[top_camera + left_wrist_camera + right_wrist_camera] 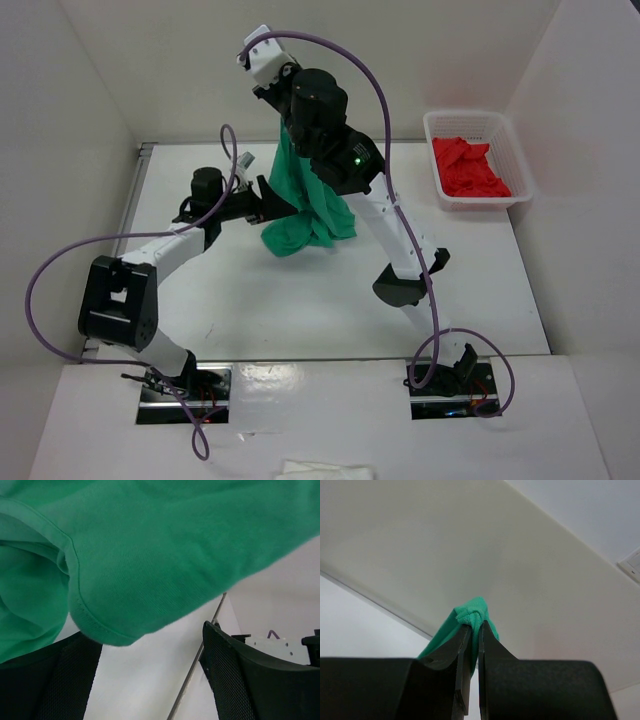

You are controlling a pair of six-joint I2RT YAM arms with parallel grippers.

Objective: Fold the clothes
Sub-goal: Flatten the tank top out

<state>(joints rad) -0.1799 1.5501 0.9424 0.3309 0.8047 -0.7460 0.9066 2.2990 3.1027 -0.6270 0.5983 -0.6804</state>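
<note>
My right gripper point(475, 630) clamped on hanging green T-shirt point(305, 205).
My left gripper point(150, 680) fingers apart, shirt hem just off their tips.

White plastic basket point(468, 114) at the table's far right, crumpled red garment point(468, 168) inside it, white table point(300, 300), white crumpled scrap point(322, 468) at near edge.

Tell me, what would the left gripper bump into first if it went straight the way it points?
The shirt. It hangs from the shut right gripper, and its hem dangles just in front of the open left gripper, so that would probably be hit first, though depth is hard to judge.
</note>
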